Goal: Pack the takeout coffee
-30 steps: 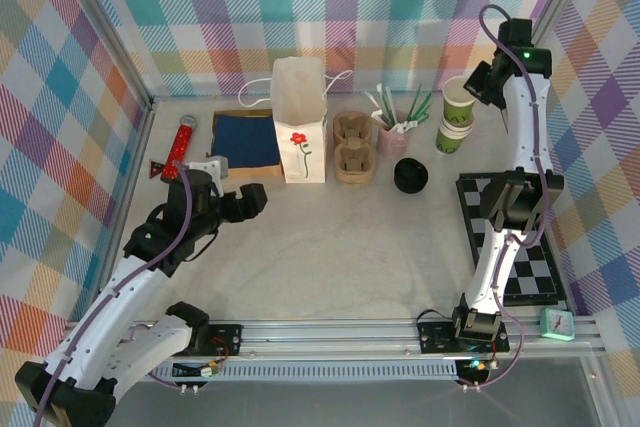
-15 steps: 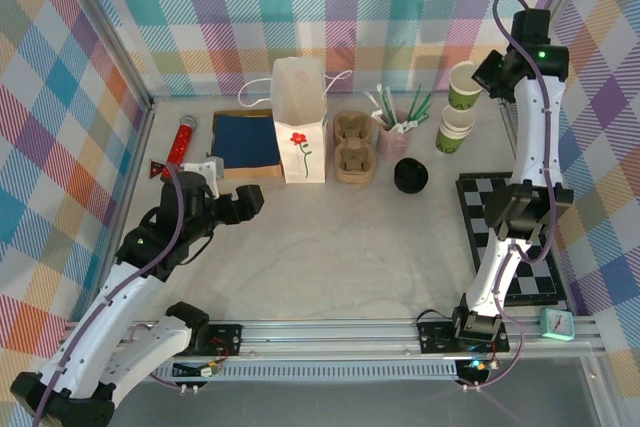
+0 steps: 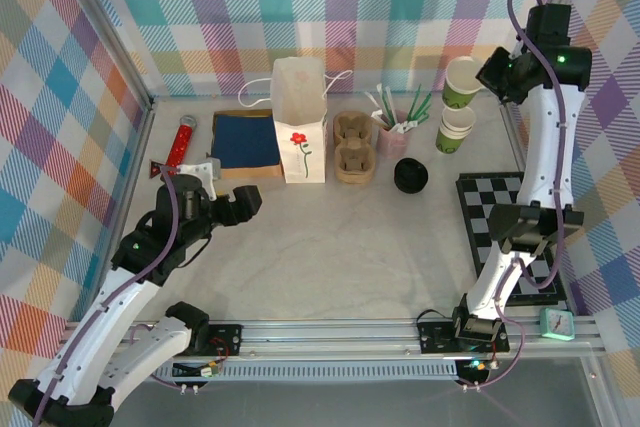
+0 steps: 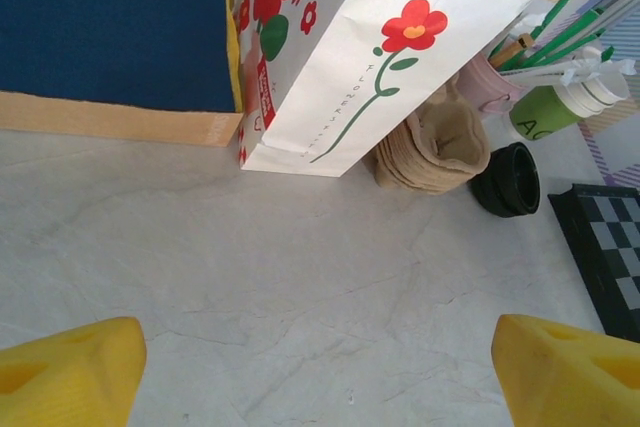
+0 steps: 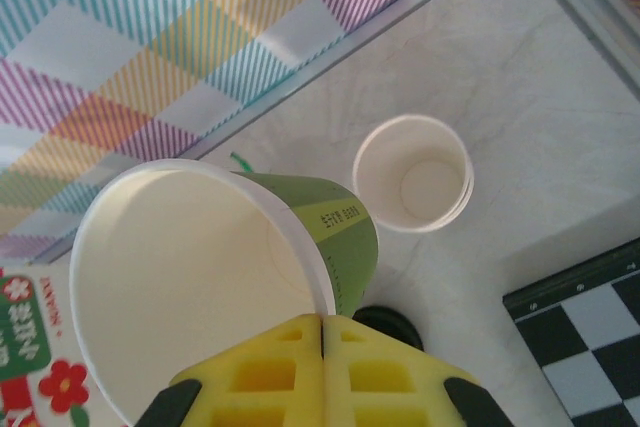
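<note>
1. Two arms, two jobs. My right gripper (image 3: 482, 79) is pinched fully shut on the wall of one takeout cup (image 3: 462, 82), which has a green body and a cream band. From the right wrist view the cup is open-topped and empty, with no lid on it.
2. The cup hangs in the air at the far right, above and clear of the cup stack (image 3: 455, 131) standing on the surface (image 3: 330, 247).
3. The black lid (image 3: 410, 176) lies on the surface by itself, nearer than the stack and just left of the checkered mat (image 3: 520, 247).
4. The white flower bag (image 3: 300, 132) stands upright at far centre, with the brown cup carrier (image 3: 352, 147) just beside it on the right.
5. My left gripper (image 4: 320, 372) has its jaws spread wide and holds nothing. It sits well above bare surface on the left, facing the bag.
6. My read is that the step in hand is getting one cup free of the stack. Lidding and bagging are not yet done.
7. The next move calls for setting the cup down upright near the lid. The grip must stay gentle, since the thin rim looks easy to crush. After that the lid has to seat squarely on the cup.
</note>
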Controlling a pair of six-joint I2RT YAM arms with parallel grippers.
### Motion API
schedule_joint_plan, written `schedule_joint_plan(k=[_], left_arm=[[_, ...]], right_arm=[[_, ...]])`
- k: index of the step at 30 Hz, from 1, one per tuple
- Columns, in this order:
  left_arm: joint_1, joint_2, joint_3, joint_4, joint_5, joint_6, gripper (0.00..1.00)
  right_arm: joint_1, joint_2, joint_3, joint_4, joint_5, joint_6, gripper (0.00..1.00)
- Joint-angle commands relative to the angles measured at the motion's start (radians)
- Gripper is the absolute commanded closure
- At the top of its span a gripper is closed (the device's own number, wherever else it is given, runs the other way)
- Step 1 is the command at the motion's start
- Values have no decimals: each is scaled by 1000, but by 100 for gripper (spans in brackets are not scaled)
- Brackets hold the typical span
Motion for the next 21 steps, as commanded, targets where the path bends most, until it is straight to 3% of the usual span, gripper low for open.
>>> schedule_joint_plan(k=[1,9,21], left_arm=[[-12,-11,-16,26,29,-15,11],[-21,-27,-60,59,49,-28,11],[-37,-81,-133,92,61,-61,12]], right_arm=[[-1,-56,-1,-72,-113,-37,98],[52,-150,-89,-136,-153,-82,98],[223,-343,-432,-68,-139,-110,98]])
